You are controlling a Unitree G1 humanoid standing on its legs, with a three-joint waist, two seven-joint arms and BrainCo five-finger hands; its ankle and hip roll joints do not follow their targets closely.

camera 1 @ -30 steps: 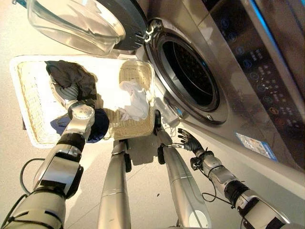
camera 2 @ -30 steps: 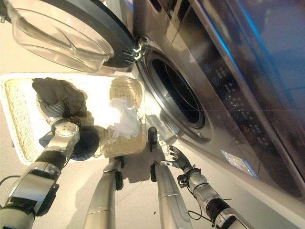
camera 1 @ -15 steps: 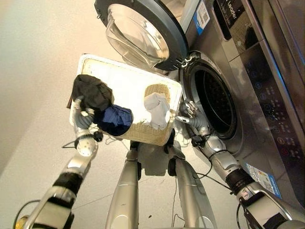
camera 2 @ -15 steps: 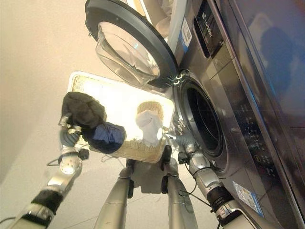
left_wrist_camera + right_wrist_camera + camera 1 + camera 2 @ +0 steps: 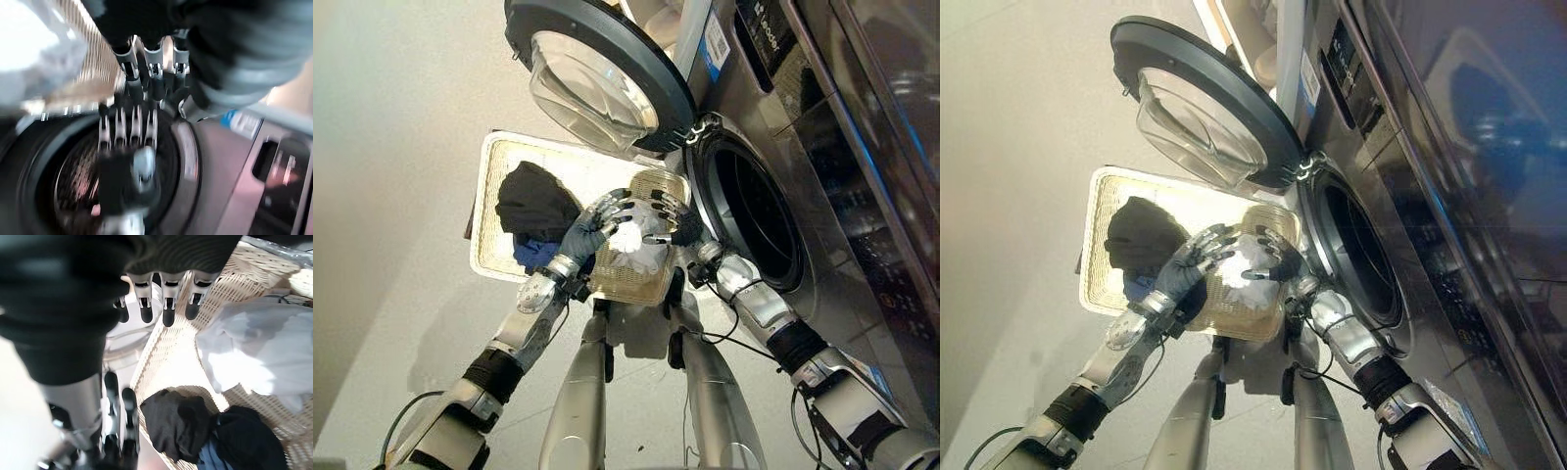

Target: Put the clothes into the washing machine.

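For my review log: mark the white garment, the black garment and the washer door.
white garment (image 5: 254, 350), right wrist view, middle of the crumpled cloth
black garment (image 5: 536, 201), left eye view, centre of the heap
washer door (image 5: 1197, 127), right eye view, its clear glass bowl

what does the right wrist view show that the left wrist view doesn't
Right wrist view alone: the black garment and dark blue cloth lying in the cream wicker laundry basket, seen past the right hand with straight fingers. Left wrist view alone: the silver washing machine's round drum opening and front panel, beyond the left hand. Both share the basket weave and the white garment.
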